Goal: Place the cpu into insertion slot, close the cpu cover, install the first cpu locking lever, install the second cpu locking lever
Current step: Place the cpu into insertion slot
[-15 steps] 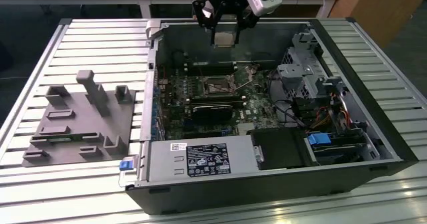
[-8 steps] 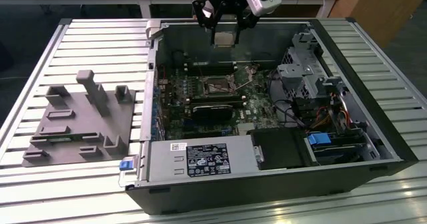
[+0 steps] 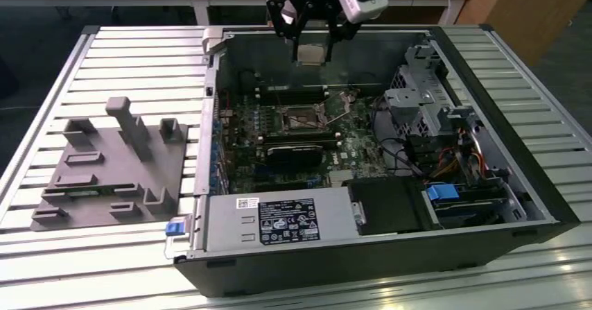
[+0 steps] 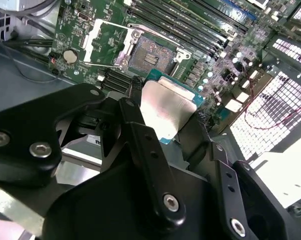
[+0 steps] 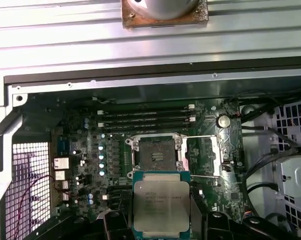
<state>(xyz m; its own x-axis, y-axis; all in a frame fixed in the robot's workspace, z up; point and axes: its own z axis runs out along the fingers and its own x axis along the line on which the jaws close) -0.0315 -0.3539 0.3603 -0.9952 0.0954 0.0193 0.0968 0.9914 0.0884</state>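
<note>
Jaws: clamped on the cpu, which sits between my gripper's fingers, gripped at opposite edges with its metal top showing in both wrist views.
Below the jaws, well apart from the chip: insertion slot, nothing seated in it.
Beside that slot: cpu cover, swung open.
Beneath the jaws: computer case, side off, holding green motherboard, memory slots, black heatsink and cables.
</note>
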